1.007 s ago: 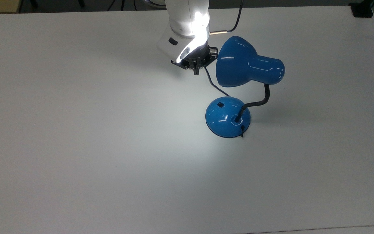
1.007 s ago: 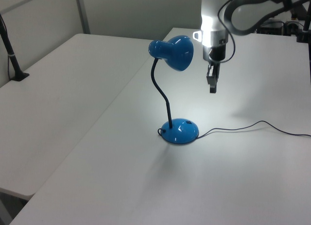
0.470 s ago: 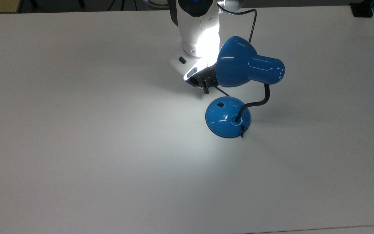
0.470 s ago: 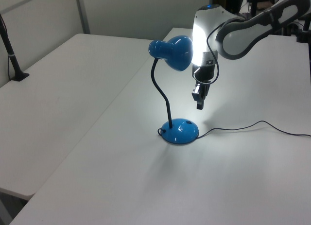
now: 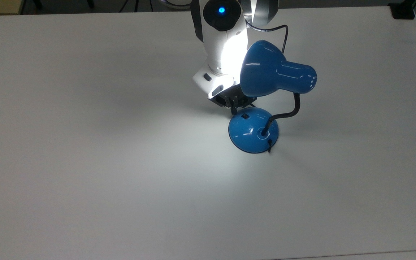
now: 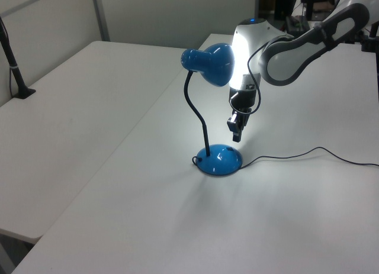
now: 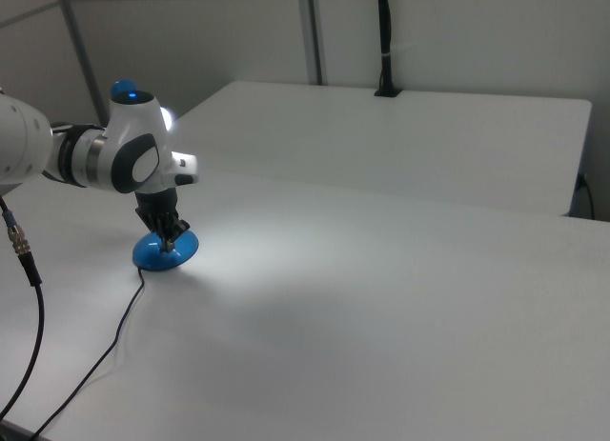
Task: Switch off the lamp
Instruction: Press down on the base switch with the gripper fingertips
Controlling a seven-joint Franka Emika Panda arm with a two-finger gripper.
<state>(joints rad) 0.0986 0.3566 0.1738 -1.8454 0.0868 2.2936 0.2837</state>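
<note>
Fingertips of the closed gripper [image 5: 234, 108] hover just above the small black switch [image 5: 245, 116] on the lamp [image 6: 214, 111] base, mid-table [image 5: 85, 162]; a short, straight, gentle descent should suit, avoiding the lit shade.

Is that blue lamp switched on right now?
Yes, the lamp throws a bright patch of light onto the table beside its base, as the top view shows.

White arm [image 6: 296, 46] reaches down, jaws together, pointing downward.
</note>
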